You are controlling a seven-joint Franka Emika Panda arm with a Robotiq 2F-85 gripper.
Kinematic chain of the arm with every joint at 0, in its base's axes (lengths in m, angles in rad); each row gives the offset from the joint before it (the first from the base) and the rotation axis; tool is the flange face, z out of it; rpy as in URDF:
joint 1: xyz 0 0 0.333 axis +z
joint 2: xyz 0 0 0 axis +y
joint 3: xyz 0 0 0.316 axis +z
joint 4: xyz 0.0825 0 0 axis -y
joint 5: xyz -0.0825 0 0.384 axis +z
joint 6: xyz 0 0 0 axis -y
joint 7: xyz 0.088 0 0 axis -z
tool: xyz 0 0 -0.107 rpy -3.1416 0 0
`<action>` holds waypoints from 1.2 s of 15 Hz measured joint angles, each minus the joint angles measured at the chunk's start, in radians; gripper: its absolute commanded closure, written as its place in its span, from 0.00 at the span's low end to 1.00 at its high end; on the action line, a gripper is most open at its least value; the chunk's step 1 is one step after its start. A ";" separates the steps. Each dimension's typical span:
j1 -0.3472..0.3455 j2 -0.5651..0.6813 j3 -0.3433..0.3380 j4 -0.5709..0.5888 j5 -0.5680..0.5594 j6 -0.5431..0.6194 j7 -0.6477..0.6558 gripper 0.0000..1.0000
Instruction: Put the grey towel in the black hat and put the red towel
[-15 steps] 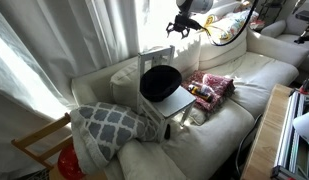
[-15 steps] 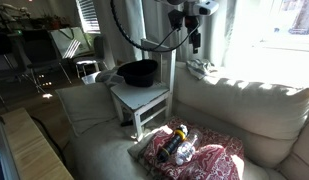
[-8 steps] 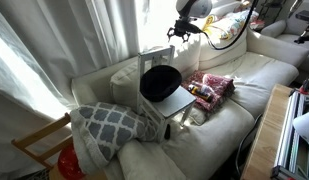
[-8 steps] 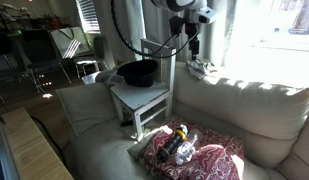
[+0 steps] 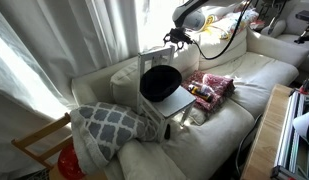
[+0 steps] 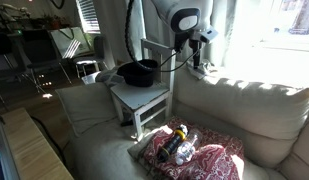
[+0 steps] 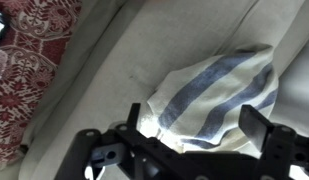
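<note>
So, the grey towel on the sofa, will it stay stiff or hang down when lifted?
Probably floppy: the grey towel lies crumpled in soft folds on the sofa, so it should sag from a pinch. It looks thin, so likely light. A push would likely bunch it rather than slide it.

One black hat (image 5: 160, 82), one red towel (image 5: 222, 82), one grey towel (image 7: 219, 95), one cushion (image 5: 109, 123)
</note>
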 measured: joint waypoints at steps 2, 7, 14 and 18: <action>-0.007 0.052 0.017 0.063 0.004 0.051 0.000 0.00; -0.007 0.182 0.022 0.217 -0.001 0.121 -0.001 0.00; -0.007 0.312 0.020 0.373 -0.023 0.123 0.000 0.66; -0.007 0.351 0.018 0.424 -0.025 0.123 0.022 0.95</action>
